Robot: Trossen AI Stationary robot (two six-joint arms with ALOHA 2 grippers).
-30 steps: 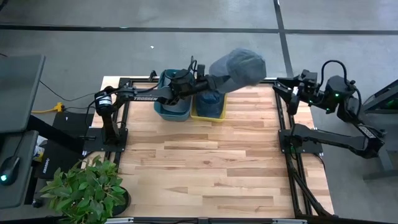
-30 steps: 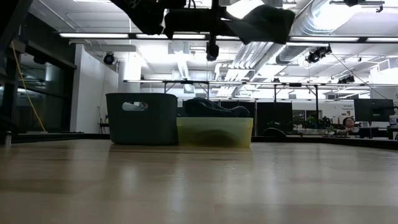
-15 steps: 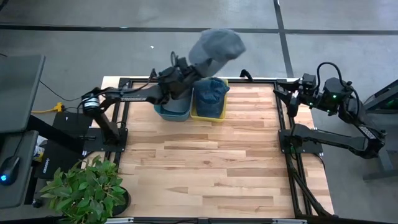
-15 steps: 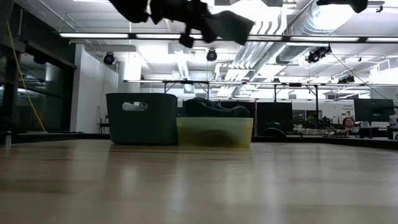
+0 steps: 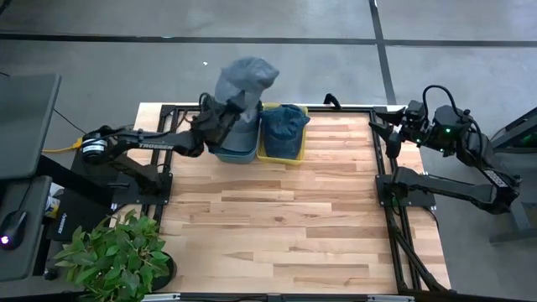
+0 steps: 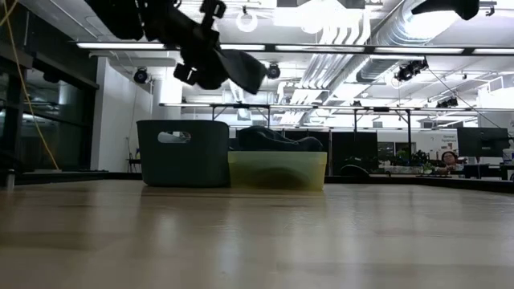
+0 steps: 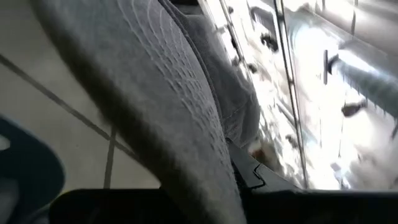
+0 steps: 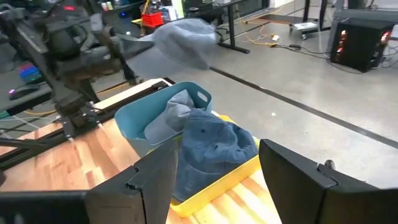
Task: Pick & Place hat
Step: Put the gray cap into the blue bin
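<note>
A grey hat (image 5: 246, 77) hangs in my left gripper (image 5: 225, 111) above the blue bin (image 5: 237, 149) at the table's far edge. The low view shows the left gripper (image 6: 207, 66) high over the dark bin (image 6: 183, 152), with the hat (image 6: 246, 71) sticking out beside it. A blue denim hat (image 5: 284, 124) lies in the yellow bin (image 5: 282, 151) next to it. In the right wrist view the blue bin (image 8: 163, 102) holds another grey hat (image 8: 166, 119). My right gripper (image 5: 394, 127) waits open at the table's right far corner. My left gripper is shut on the grey hat's cloth near its edge (image 7: 222, 163), pinched between the two fingers (image 7: 256, 175). Which part of the hat that is, I cannot tell. The hat is lifted clear over the blue bin and reaches out past the fingertips.
The two bins stand side by side against the far edge. The wooden table (image 5: 277, 226) stretches bare toward the near edge. A potted plant (image 5: 117, 256) stands off the near left corner. Black frame rails (image 5: 390, 201) run along the table's sides.
My left gripper has swung toward the table's left and come down, carrying the grey hat from over the yellow bin to over the blue bin. It has stayed shut on the hat throughout.
</note>
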